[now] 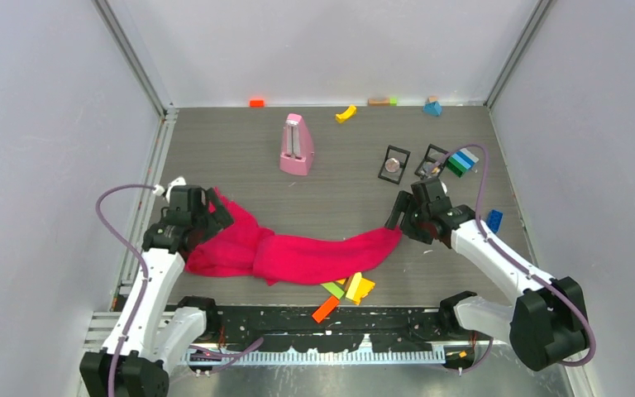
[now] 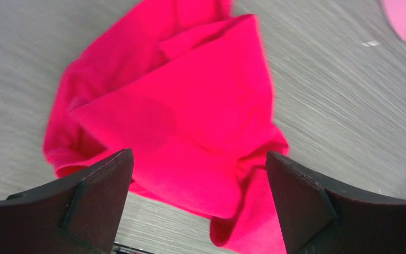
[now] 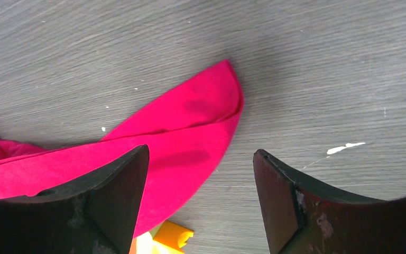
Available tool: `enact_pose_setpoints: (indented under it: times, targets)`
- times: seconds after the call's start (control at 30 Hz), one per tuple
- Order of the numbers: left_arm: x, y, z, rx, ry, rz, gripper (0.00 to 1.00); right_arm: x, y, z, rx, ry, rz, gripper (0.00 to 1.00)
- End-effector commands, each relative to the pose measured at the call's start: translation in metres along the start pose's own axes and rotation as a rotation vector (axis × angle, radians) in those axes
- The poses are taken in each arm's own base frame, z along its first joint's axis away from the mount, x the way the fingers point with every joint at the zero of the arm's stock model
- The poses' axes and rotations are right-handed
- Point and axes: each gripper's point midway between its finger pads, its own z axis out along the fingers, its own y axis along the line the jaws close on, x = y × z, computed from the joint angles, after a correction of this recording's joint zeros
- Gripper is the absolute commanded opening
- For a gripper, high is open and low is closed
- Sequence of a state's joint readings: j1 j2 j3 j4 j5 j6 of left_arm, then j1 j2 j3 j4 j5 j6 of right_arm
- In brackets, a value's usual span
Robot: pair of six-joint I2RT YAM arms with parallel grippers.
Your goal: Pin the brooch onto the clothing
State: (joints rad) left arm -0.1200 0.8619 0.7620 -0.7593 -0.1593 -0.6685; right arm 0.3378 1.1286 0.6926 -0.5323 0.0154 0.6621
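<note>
Left jaws wide apart, empty, above the bunched left end of the clothing [image 1: 298, 256], right jaws parted, empty, over its pointed right tip, clothing stretched across the worktop [image 1: 339, 198], coloured blocks [image 1: 355, 288] against its near edge, pink metronome [image 1: 297, 145] well behind.

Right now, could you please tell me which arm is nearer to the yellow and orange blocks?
Right. The right arm ends just beyond the blocks, by the shirt's right tip; the left arm is at its far end.
</note>
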Motion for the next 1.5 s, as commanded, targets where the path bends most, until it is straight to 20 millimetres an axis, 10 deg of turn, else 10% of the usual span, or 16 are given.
enact_pose_setpoints:
  times: [0.0, 0.5, 0.7, 0.93, 1.17, 1.47]
  targets:
    - [0.013, 0.044, 0.008, -0.165, 0.007, -0.132, 1.0, -0.007, -0.008, 0.008, 0.057, -0.065, 0.027, 0.77]
    - [0.036, 0.061, 0.043, -0.229, 0.036, -0.202, 0.92, -0.007, -0.006, 0.044, 0.081, -0.053, -0.011, 0.71]
    - [0.039, 0.062, 0.049, -0.225, 0.03, -0.203, 0.58, 0.001, -0.003, 0.056, 0.069, -0.008, -0.015, 0.58]
    - [0.019, 0.064, 0.042, -0.219, -0.036, -0.198, 0.12, -0.003, 0.014, 0.058, 0.005, 0.006, -0.03, 0.16]
    - [-0.067, 0.031, -0.012, -0.119, -0.249, -0.122, 0.0, -0.049, 0.028, 0.022, 0.045, -0.074, -0.101, 0.01]
    - [-0.234, -0.03, -0.187, -0.012, -0.634, 0.059, 0.0, -0.178, 0.103, -0.148, -0.116, -0.466, -0.203, 0.01]
